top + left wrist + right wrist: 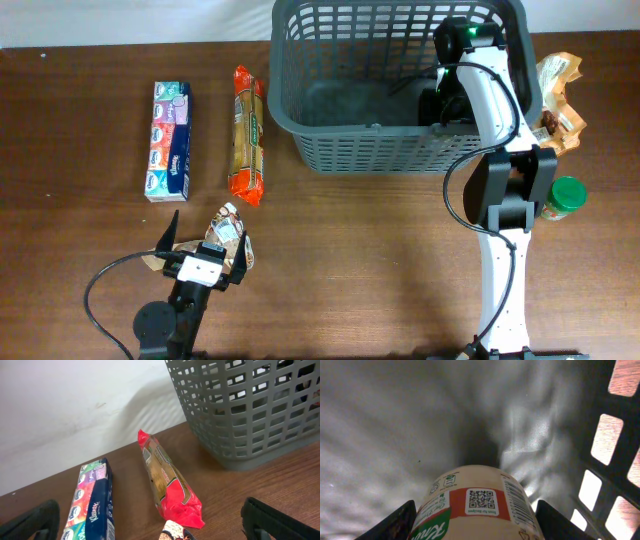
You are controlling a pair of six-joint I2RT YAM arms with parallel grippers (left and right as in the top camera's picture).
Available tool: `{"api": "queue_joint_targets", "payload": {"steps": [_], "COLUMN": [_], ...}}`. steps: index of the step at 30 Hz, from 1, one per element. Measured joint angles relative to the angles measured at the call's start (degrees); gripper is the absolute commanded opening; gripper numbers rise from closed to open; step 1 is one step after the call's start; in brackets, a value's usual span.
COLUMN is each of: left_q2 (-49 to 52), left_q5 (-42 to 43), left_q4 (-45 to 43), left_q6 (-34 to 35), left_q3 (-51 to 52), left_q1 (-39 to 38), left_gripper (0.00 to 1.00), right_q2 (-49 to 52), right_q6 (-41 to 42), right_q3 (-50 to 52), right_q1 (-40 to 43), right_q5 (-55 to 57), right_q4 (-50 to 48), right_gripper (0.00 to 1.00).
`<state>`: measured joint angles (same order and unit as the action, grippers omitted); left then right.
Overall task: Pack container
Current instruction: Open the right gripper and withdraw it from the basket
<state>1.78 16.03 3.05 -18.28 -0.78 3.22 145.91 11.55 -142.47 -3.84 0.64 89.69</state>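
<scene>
While the right gripper [475, 512] sat inside the container [370, 150], near its right wall, its fingers [395, 522] were opening around a jar [475, 495]; the left gripper [157, 522] stood spread wide.

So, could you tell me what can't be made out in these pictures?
Overhead: the jar between the right gripper's fingers is hidden under the right arm inside the container.
Right wrist: the jar's near end and brand name are cut off by the bottom edge.
Left wrist: only a sliver of the pouch shows at the bottom edge.
Overhead: the green-lidded jar is partly behind the right arm; its label is too small to read.
</scene>
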Motion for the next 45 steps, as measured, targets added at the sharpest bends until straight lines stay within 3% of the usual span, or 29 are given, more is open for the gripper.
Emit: {"api": "queue_joint_targets", "payload": {"steps": [5,8,20,32,40,45], "left_q2": [0.0,-0.02,0.0,0.0,0.0,0.0], "left_q5": [0.0,0.0,0.0,0.0,0.0,0.0], "left_q4": [0.0,0.02,0.0,0.02,0.0,0.0], "left_q6": [0.0,0.0,0.0,0.0,0.0,0.0], "left_q3": [0.0,0.0,0.0,0.0,0.0,0.0], "left_q1": [0.0,0.0,0.0,0.0,0.0,0.0], "left_gripper": [0.99,0.99,0.99,0.99,0.99,0.99], "right_q2": [0.0,0.0,0.0,-1.73,-14.03,-26.51], "right_q6": [0.0,-0.2,-0.48,-1.33,0.09,3.78], "right_q3": [0.0,0.02,-2.49,-25.73,-28.44,-27.98], "right_q1": [0.0,0.0,0.0,0.0,1.27,9.88], "right_q5": [0.26,0.44,-0.35,-3.08,1.95,4.68], "right_q4": [0.07,0.07,2.03,7.3,7.28,7.26], "right_gripper": [0.89,0.93,0.95,0.99,0.99,0.99]}}
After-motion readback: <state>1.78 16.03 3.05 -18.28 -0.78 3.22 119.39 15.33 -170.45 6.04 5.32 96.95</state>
